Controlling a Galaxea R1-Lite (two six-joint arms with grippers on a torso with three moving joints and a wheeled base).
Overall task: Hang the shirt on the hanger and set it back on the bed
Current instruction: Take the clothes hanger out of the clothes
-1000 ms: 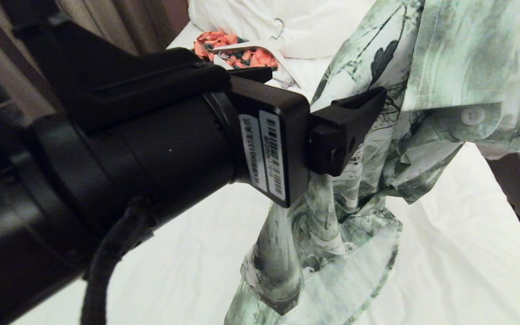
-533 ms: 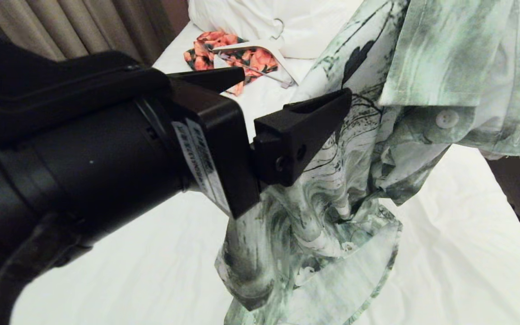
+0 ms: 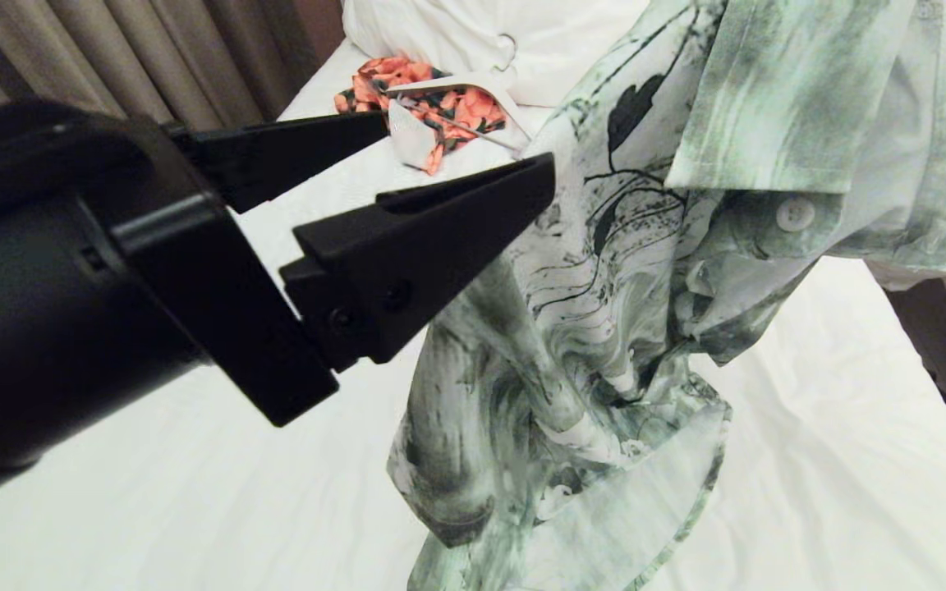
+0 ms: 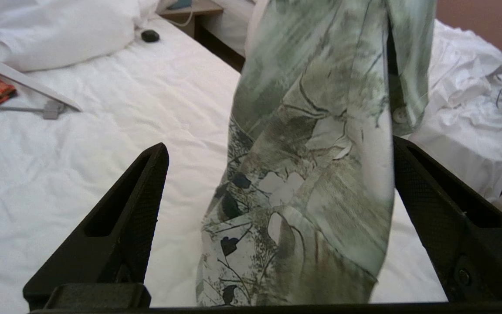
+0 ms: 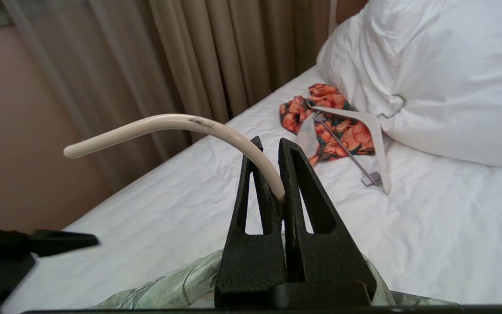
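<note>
The green and white printed shirt (image 3: 621,328) hangs from the upper right of the head view, its lower folds bunched on the white sheet of the bed (image 3: 194,492). My left gripper (image 3: 466,146) stands open at the shirt's left side. In the left wrist view the shirt (image 4: 320,131) hangs between the left gripper's (image 4: 279,146) wide-apart fingers, with no grip on it. In the right wrist view my right gripper (image 5: 271,141) is shut on the cream hanger's curved hook (image 5: 164,122). The shirt (image 5: 168,283) shows just below it; the rest of the hanger is hidden.
An orange-and-black garment (image 3: 440,98) and a thick white hanger (image 3: 481,86) lie near the pillows (image 3: 522,41) at the bed's head. Curtains (image 3: 153,57) run along the bed's left side. A second bed with rumpled bedding (image 4: 473,109) stands beyond the shirt. A small dark object (image 4: 150,35) lies by the pillow.
My left arm has drawn back to the left, away from the shirt, and turned so both open fingers show. The hanging shirt has swung slightly left.
</note>
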